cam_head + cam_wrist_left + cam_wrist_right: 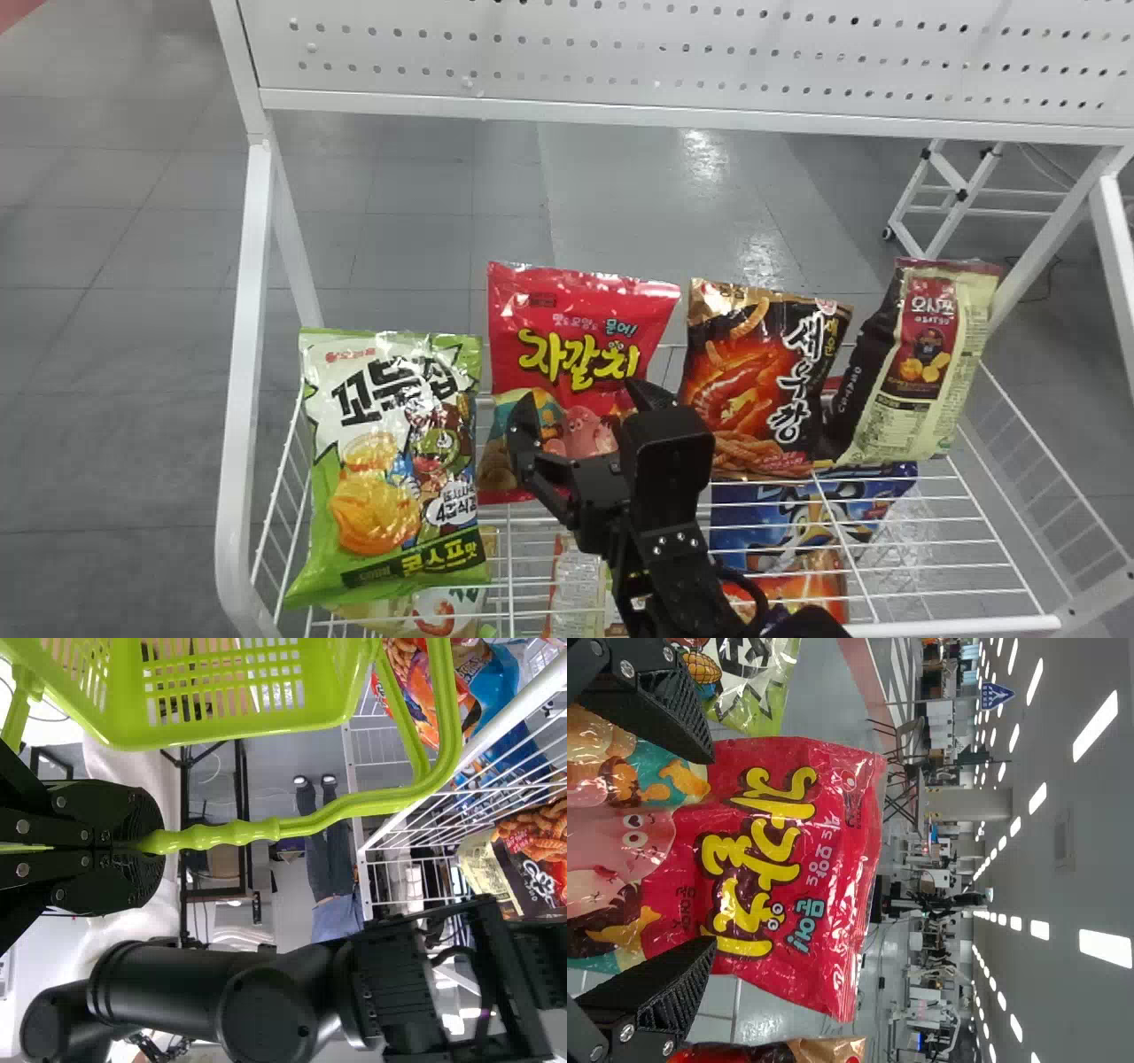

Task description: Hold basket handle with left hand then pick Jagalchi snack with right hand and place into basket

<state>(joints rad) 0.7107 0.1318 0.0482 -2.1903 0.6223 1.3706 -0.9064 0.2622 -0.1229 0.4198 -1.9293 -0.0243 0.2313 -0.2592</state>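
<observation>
In the middle of the head view, Jagalchi (576,350): partly hidden at its lower front by the right gripper (580,394); cut off at the left edge in the right wrist view.
Green bag (390,461): at the left of the head view; cut off by the top edge in the right wrist view.
Black bag (762,381): right of centre, beside the cream bag (921,372).
Blue bag (771,523): lower right of centre, behind rack wires.
Orange bag (824,576): under the blue, partly hidden by the right arm (660,576).
Basket (221,737): along the top of the left wrist view, cut off there.
Handle (345,815): hidden at one end between the jaws of the left gripper (159,843).
Count, upper row of the rack (957,626): four bags, green, red, black, cream.
Count, lower down: at least four more, hard to make out through wires.
Count, others: one basket, two grippers.
Left jaws: closed on the handle.
Right jaws: wide, one near each side of Jagalchi in the right wrist view; in front of its lower half in the head view; cannot tell whether touching.
Jagalchi, place: on the rack, between green and black, outside the basket.
</observation>
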